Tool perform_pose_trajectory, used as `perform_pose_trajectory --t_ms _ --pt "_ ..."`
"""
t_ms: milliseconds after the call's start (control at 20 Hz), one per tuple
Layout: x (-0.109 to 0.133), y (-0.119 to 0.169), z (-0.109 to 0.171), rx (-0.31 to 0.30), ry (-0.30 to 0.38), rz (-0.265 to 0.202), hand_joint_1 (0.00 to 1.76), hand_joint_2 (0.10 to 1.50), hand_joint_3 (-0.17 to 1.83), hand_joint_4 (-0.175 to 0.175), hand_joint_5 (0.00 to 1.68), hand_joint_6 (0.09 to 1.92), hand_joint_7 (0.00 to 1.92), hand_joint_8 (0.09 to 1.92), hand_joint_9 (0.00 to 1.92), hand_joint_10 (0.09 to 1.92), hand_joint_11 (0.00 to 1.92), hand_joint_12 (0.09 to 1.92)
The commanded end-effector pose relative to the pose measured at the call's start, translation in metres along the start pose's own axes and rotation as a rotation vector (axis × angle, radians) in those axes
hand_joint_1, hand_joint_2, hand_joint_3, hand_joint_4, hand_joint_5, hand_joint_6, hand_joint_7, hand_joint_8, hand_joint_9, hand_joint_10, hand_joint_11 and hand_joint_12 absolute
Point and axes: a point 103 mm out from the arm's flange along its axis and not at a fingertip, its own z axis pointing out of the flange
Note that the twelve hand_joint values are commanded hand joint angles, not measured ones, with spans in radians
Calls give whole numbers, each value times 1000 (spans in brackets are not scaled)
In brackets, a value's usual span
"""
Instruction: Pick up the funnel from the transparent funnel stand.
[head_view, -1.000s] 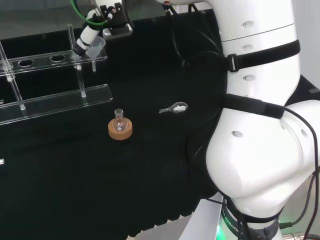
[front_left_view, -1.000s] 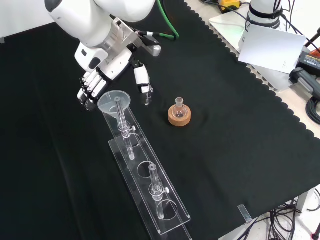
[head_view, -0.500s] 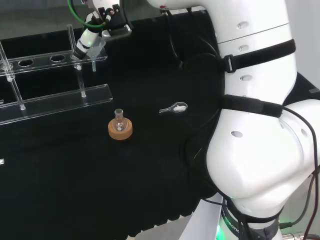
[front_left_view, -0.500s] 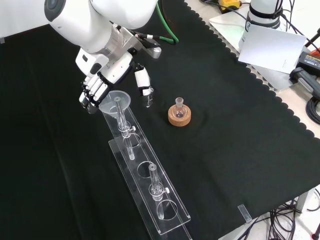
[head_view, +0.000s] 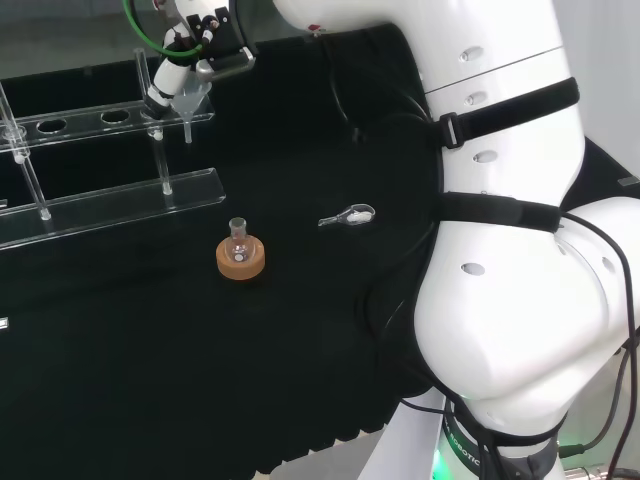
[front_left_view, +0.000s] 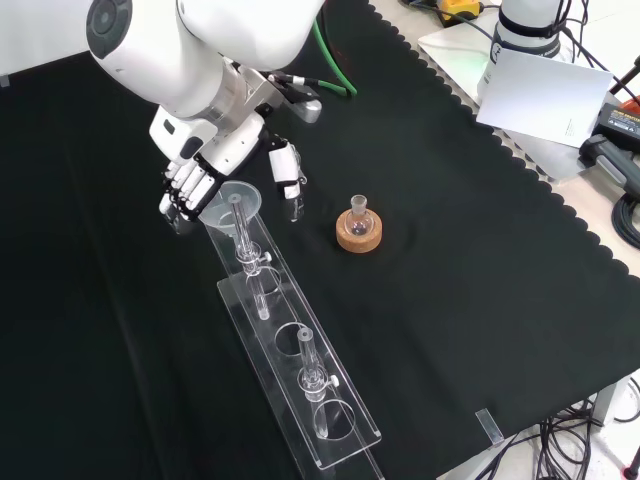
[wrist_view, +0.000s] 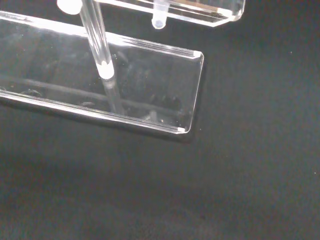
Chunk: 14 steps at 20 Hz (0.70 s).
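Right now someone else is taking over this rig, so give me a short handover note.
Hand: at the funnel, fingers on one side of the bowl and thumb on the other, not yet closed round it.
Funnel: seated in the end hole of the transparent funnel stand, stem hanging through.
Also on the cloth: a small flask on its cork ring, clear of the stand.
Done: the hand has reached the funnel.
Left: close on the funnel and lift it straight up out of the stand.
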Motion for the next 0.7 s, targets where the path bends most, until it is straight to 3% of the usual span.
perform_pose_trajectory --t_ms 50,350,700 --pt "-9 2 2 1 1 22 575 697 6 -38 4 87 156 253 17 281 0 1098" --pt "-13 -1 1 -27 -8 39 582 705 8 -25 106 87 228 529 0 564 0 1165" --pt "-8 -2 5 -52 -59 47 593 718 15 6 304 87 430 572 43 825 0 1218"
